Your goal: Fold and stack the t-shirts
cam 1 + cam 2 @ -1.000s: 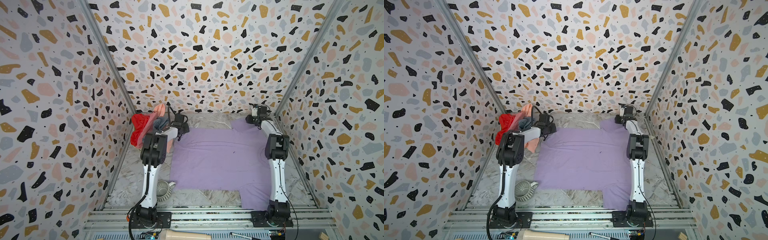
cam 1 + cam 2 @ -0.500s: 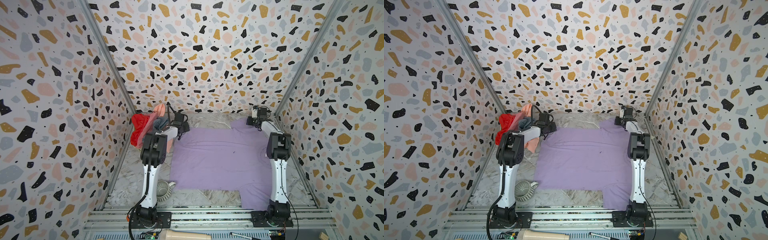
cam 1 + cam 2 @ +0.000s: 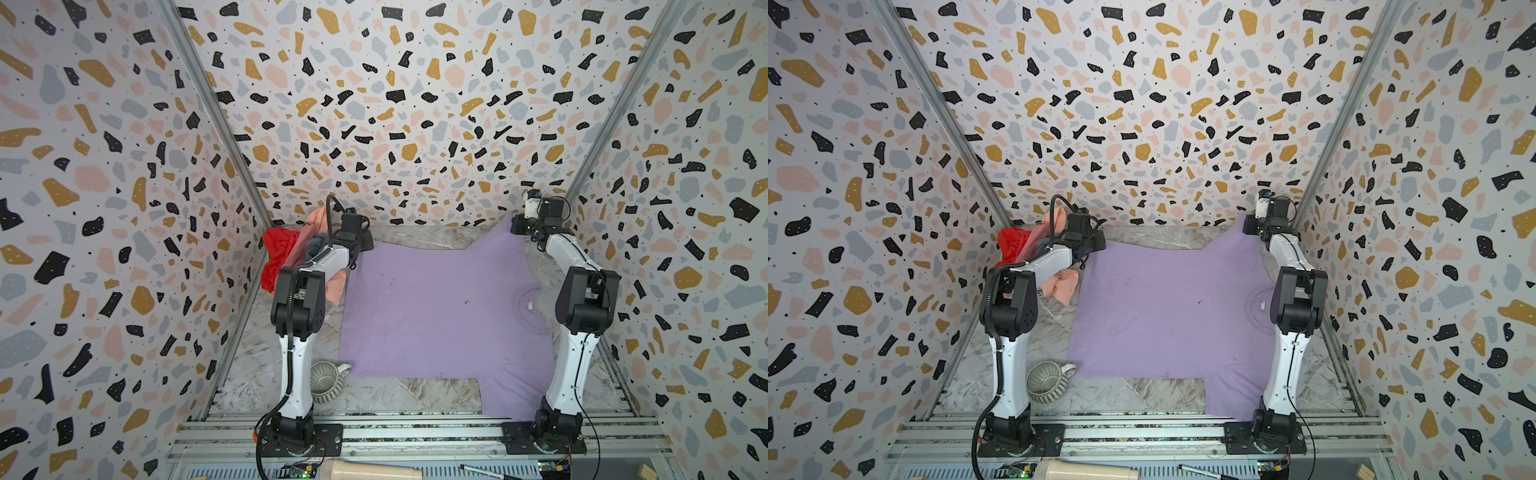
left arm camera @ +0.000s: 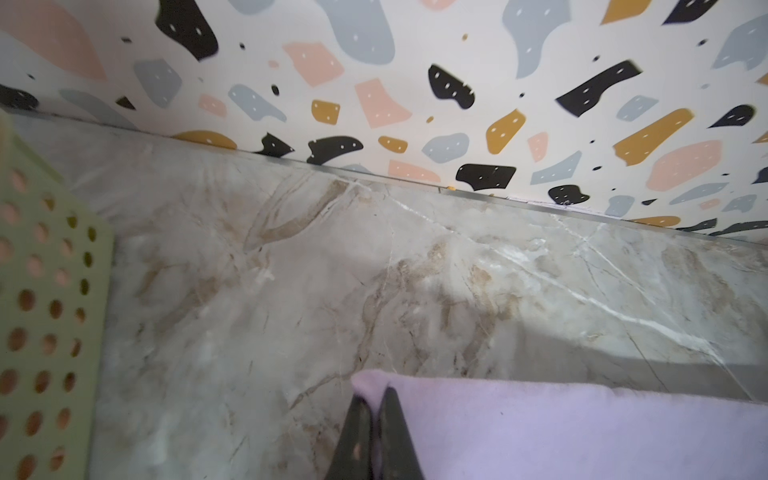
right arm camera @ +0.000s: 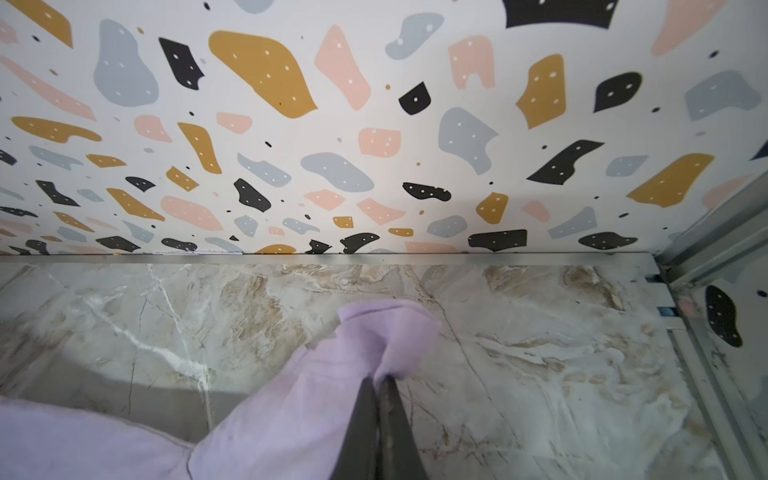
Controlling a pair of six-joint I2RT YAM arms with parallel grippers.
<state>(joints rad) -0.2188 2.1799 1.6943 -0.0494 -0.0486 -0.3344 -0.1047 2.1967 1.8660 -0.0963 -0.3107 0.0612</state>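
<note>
A lilac t-shirt (image 3: 1167, 316) lies spread flat on the marble table (image 3: 1154, 237). The left gripper (image 3: 1099, 246) and the right gripper (image 3: 1249, 227) sit at its far corners. Far left, crumpled shirts (image 3: 1017, 245) heap up; a mug (image 3: 1044, 380) sits by its near corner.

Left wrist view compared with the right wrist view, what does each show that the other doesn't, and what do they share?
Only the left wrist view: a pale green perforated panel, and the left fingers shut on a flat corner of the lilac t-shirt. Only the right wrist view: a metal corner post, and the right fingers shut on a bunched tip of that shirt. Both: lilac cloth, the marble table and the speckled wall.
</note>
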